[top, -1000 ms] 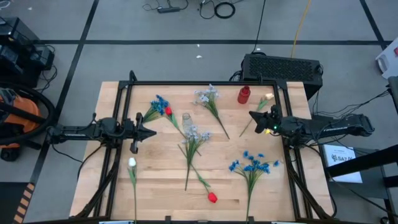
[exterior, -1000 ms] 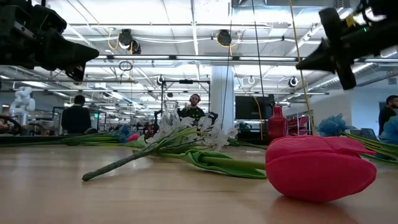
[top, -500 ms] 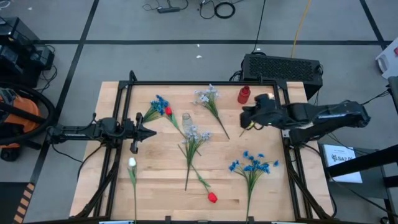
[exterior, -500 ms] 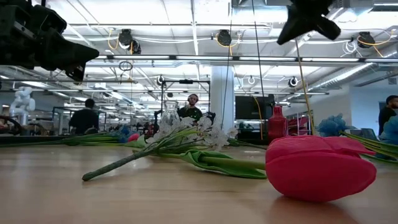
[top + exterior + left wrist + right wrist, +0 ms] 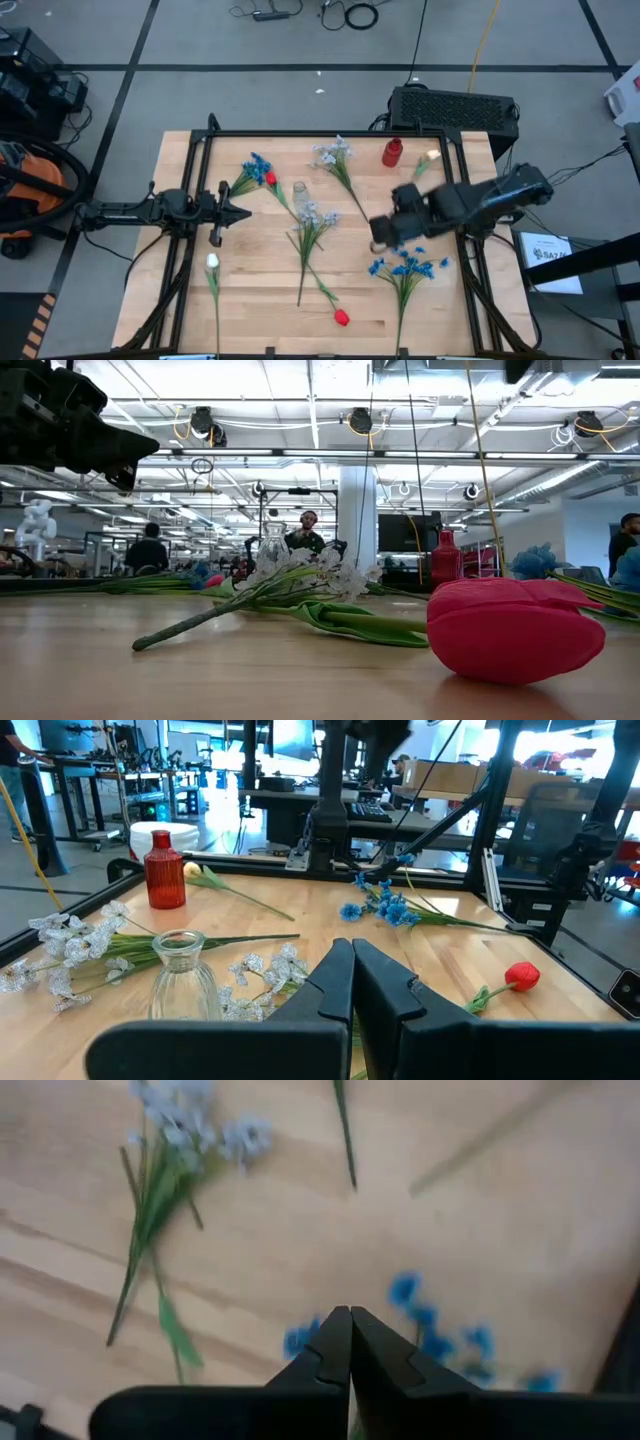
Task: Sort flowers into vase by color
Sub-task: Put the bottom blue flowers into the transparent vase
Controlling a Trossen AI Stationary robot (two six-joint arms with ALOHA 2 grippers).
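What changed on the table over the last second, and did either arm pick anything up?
The right hand swung from the table's right edge, near the cream tulip, inward and toward the front, and now hangs above the blue flowers, fingers shut and empty. Nothing was picked up. The left hand, the flowers and both vases stayed put.

Wooden table (image 5: 250, 300): scattered flowers (image 5: 405, 268), clear vase (image 5: 299, 189), red bottle (image 5: 391, 152).

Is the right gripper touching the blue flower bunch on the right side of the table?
Apart. The right wrist view shows the right gripper shut and empty, with bare table between its tips and the blue flowers. The high view agrees.
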